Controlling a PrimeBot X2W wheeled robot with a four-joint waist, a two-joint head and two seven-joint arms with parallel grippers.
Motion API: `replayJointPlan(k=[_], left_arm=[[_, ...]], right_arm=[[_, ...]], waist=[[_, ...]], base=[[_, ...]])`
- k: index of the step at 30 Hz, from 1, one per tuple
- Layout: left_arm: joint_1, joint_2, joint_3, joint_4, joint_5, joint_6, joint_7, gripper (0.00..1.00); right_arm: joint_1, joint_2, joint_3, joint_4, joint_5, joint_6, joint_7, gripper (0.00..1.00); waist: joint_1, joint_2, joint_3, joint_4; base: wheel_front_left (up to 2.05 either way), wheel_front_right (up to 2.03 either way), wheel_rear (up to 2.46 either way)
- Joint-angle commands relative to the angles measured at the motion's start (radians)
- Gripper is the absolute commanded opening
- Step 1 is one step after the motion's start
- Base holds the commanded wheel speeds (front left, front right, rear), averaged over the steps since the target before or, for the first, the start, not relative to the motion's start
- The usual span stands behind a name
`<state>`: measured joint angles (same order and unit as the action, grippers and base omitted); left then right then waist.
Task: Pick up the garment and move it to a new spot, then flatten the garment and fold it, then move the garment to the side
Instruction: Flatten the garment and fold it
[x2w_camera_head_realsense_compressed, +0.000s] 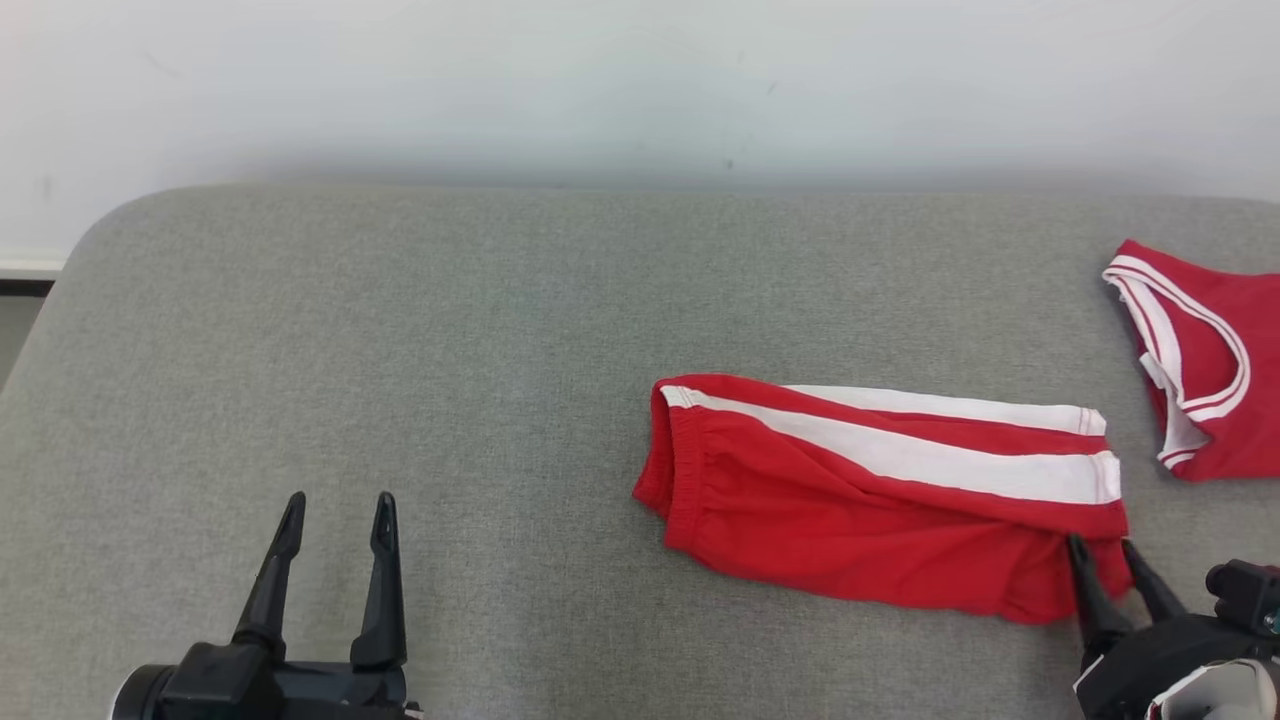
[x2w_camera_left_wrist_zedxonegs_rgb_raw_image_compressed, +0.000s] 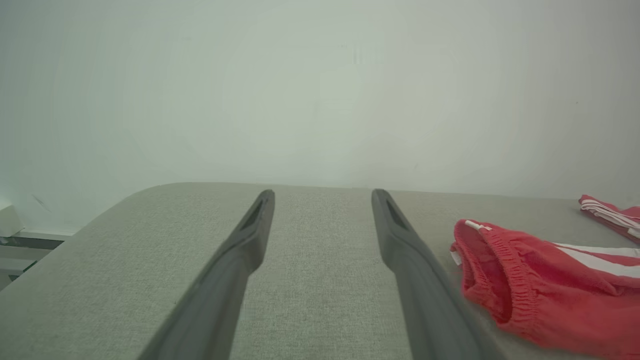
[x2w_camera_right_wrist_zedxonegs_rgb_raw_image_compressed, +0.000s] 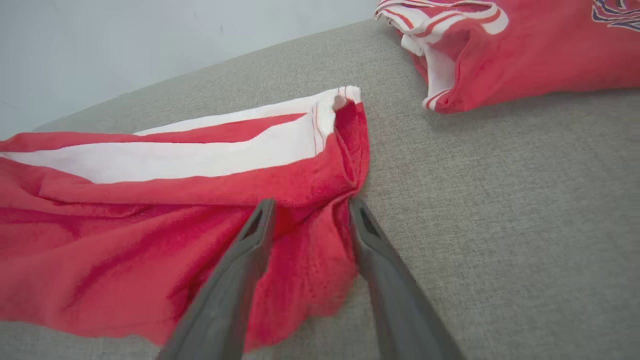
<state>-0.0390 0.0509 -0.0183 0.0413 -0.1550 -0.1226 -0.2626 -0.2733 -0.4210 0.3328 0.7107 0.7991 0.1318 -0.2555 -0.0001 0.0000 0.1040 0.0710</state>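
Head view: you see the red shorts (x2w_camera_head_realsense_compressed: 880, 500) lying folded lengthwise on the grey padded surface (x2w_camera_head_realsense_compressed: 400, 330), right of centre, elastic waistband (x2w_camera_head_realsense_compressed: 672, 470) to the left, two white stripes (x2w_camera_head_realsense_compressed: 930, 455) along the far side. The left gripper (x2w_camera_head_realsense_compressed: 340, 500) sits at lower left, well apart from the shorts, jaws spread wide over bare surface with nothing between them. The right gripper (x2w_camera_head_realsense_compressed: 1102, 543) is at lower right, its tips at the near right corner of the shorts, jaws parted. A second red garment (x2w_camera_head_realsense_compressed: 1210, 370) with white trim lies at the right edge, separate from the shorts. A pale wall (x2w_camera_head_realsense_compressed: 600, 80) runs behind the surface. Left wrist view: the left gripper (x2w_camera_left_wrist_zedxonegs_rgb_raw_image_compressed: 322, 192) has its jaws fully apart and empty above the grey surface (x2w_camera_left_wrist_zedxonegs_rgb_raw_image_compressed: 320, 280); the shorts (x2w_camera_left_wrist_zedxonegs_rgb_raw_image_compressed: 545, 295) lie to the right with the waistband opening facing you, the second red garment (x2w_camera_left_wrist_zedxonegs_rgb_raw_image_compressed: 610, 212) beyond them. Right wrist view: the right gripper (x2w_camera_right_wrist_zedxonegs_rgb_raw_image_compressed: 311, 201) stands partly open astride the hem end of the shorts (x2w_camera_right_wrist_zedxonegs_rgb_raw_image_compressed: 125, 250), a bunched ridge of red cloth in the gap between the fingers (x2w_camera_right_wrist_zedxonegs_rgb_raw_image_compressed: 240, 265). Note that the cloth appears slack rather than clamped, but you cannot tell from this angle whether the inner faces touch it. The second red garment (x2w_camera_right_wrist_zedxonegs_rgb_raw_image_compressed: 525, 55) lies at upper right, apart from the shorts, with bare surface (x2w_camera_right_wrist_zedxonegs_rgb_raw_image_compressed: 500, 225) between.
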Motion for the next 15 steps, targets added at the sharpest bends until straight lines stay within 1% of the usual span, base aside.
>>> replayJointPlan(k=[1, 7, 12, 13, 15], left_arm=[[0.022, 0.000, -0.002, -0.006, 0.008, 0.000, -0.003, 1.00], [0.023, 0.000, -0.008, -0.010, 0.005, -0.002, -0.003, 1.00], [0.020, 0.000, -0.003, -0.011, 0.007, -0.005, -0.003, 1.00], [0.020, 0.000, -0.003, -0.011, 0.007, -0.005, -0.003, 1.00], [0.014, -0.001, -0.004, -0.012, 0.006, -0.006, -0.003, 1.00]], right_arm=[[-0.002, -0.001, -0.012, -0.014, -0.020, -0.003, 0.003, 1.00], [-0.034, -0.025, -0.037, -0.058, -0.090, -0.003, 0.047, 1.00], [-0.090, -0.045, -0.055, -0.055, -0.155, -0.003, 0.151, 1.00], [-0.090, -0.045, -0.055, -0.055, -0.155, -0.003, 0.151, 1.00], [-0.108, -0.052, -0.062, -0.034, -0.175, -0.003, 0.203, 1.00]], waist=[[0.0001, 0.0000, -0.012, -0.012], [0.0001, 0.0000, -0.021, -0.015], [0.0001, 0.0000, -0.019, -0.016], [0.0001, 0.0000, -0.019, -0.016], [0.0001, 0.0000, -0.013, -0.013]], base=[[0.00, 0.00, 0.00], [0.00, 0.00, 0.00], [0.00, 0.00, 0.00], [0.00, 0.00, 0.00], [0.00, 0.00, 0.00]])
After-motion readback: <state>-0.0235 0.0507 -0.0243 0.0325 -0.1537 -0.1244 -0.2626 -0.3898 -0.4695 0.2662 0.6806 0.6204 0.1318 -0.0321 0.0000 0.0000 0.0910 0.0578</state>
